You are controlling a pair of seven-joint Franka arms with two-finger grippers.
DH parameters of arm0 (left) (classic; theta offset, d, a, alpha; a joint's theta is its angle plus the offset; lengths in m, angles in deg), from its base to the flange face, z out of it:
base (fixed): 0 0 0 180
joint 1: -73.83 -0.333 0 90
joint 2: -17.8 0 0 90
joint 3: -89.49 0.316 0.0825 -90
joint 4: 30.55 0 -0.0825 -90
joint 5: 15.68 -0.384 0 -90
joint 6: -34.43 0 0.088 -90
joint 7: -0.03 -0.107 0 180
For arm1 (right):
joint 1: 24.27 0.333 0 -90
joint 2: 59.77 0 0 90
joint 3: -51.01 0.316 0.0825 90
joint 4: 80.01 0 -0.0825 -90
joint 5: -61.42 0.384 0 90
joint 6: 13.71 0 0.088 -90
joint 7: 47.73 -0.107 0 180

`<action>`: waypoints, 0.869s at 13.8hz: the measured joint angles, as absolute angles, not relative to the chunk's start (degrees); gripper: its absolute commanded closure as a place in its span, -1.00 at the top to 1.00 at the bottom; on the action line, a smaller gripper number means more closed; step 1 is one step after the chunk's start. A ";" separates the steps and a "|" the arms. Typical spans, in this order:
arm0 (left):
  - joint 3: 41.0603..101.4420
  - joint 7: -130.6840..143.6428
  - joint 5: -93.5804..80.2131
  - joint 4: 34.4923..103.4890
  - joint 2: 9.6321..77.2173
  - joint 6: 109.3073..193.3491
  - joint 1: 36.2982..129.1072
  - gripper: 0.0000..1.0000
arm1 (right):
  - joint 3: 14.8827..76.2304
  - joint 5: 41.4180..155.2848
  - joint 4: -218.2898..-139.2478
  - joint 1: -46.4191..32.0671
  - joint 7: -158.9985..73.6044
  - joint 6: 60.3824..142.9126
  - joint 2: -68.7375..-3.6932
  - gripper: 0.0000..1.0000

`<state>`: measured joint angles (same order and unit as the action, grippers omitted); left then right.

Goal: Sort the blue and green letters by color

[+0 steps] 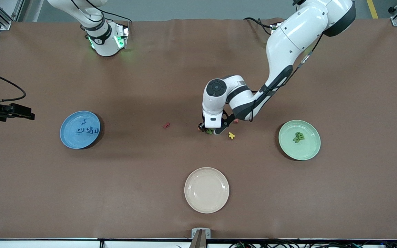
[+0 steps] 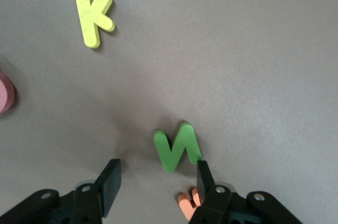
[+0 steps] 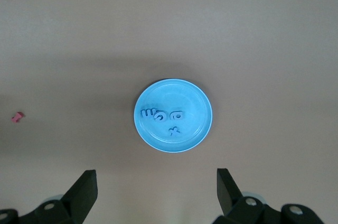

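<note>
A green letter (image 2: 177, 147) lies flat on the brown table mid-table, also seen under the left hand (image 1: 209, 131). My left gripper (image 2: 157, 174) is low over the table with its jaws open. The letter lies just ahead of the fingertips (image 2: 203, 174), one tip at its edge, and nothing is between them. Several blue letters (image 1: 87, 130) lie in the blue plate (image 1: 68, 137). Green letters (image 1: 298, 137) lie in the green plate (image 1: 310, 151). My right gripper (image 3: 157, 182) hangs open and empty, high up by the blue plate (image 3: 198, 105).
A yellow letter (image 2: 94, 18) lies next to the green one, an orange letter (image 2: 187, 205) lies under a left finger, and a pink one (image 2: 5, 92) is close by. A red letter (image 1: 166, 125) lies toward the blue plate. A beige plate (image 1: 206, 189) stands nearer the camera.
</note>
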<state>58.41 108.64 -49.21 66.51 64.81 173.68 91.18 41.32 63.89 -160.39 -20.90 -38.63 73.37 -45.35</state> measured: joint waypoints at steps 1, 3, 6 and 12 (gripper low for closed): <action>58.47 108.64 -49.21 66.50 64.81 173.68 91.18 0.22 | 42.61 63.88 -160.26 -21.42 -38.63 73.41 -45.44 1.00; 58.46 108.64 -49.21 66.42 64.82 173.75 91.19 0.22 | 44.77 63.85 -160.06 -22.65 -38.65 73.39 -45.81 1.00; 58.56 108.68 -49.20 66.16 64.89 173.74 91.20 0.22 | 45.63 63.85 -159.97 -24.11 -38.63 73.12 -46.79 1.00; 59.23 109.09 -49.17 63.58 65.09 173.69 91.19 0.22 | 45.99 63.85 -161.99 -24.54 -38.63 72.04 -51.53 1.00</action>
